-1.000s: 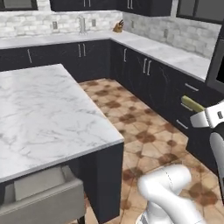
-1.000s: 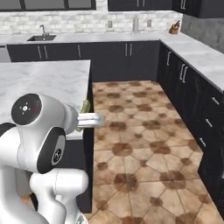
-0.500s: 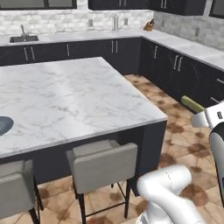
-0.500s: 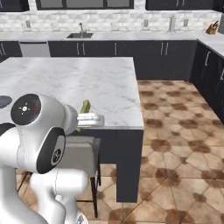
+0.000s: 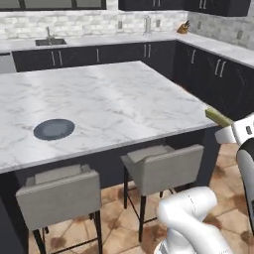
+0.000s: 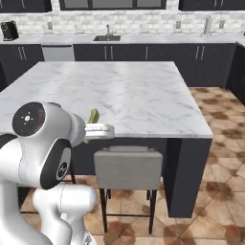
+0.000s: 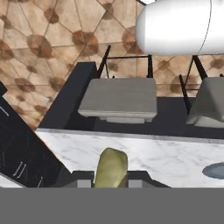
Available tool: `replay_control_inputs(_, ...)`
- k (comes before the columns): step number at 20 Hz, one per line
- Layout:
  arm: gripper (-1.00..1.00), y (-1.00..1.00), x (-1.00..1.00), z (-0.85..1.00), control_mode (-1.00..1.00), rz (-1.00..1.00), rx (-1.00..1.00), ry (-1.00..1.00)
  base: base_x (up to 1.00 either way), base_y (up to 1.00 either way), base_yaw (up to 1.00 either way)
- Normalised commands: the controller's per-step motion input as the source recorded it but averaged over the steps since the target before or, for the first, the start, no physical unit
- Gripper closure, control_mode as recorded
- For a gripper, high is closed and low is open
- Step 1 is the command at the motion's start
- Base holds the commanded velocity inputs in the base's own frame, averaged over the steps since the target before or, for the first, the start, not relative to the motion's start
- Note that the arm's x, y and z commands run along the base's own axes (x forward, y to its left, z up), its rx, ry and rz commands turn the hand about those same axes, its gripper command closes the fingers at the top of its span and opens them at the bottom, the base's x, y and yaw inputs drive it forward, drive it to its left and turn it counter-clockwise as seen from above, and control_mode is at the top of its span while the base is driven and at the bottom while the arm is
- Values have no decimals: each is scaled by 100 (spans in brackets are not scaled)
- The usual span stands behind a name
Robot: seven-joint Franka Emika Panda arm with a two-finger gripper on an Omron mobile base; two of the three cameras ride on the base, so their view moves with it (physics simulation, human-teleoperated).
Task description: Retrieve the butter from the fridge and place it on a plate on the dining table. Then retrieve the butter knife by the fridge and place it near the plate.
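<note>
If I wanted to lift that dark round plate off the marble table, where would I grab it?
By its rim, from the stool side. The plate lies flat on the table, nearer that edge, so just the thin raised rim offers a hold.

grey stools (image 5: 161,166), sink (image 6: 107,37), knife block (image 5: 183,28)

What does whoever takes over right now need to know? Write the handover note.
Gripper: shut on the butter, carried at the near edge of the dining table.
Plate: bare, on the table's left part, with stools along the near side.
Done: butter is out and brought to the table.
Left: set the butter on the plate, then bring the butter knife and lay it near the plate.
</note>
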Motion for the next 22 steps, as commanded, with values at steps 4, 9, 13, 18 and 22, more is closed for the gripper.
replay_control_inputs(4,100,0,0,0,100,0,0,0,-6,100,0)
replay_control_inputs(9,100,0,0,0,100,0,0,0,0,99,0)
replay_control_inputs(13,100,0,0,0,100,0,0,0,3,95,0)
replay_control_inputs(18,100,0,0,0,100,0,0,0,18,54,0)
replay_control_inputs(22,100,0,0,0,100,0,0,0,42,29,0)
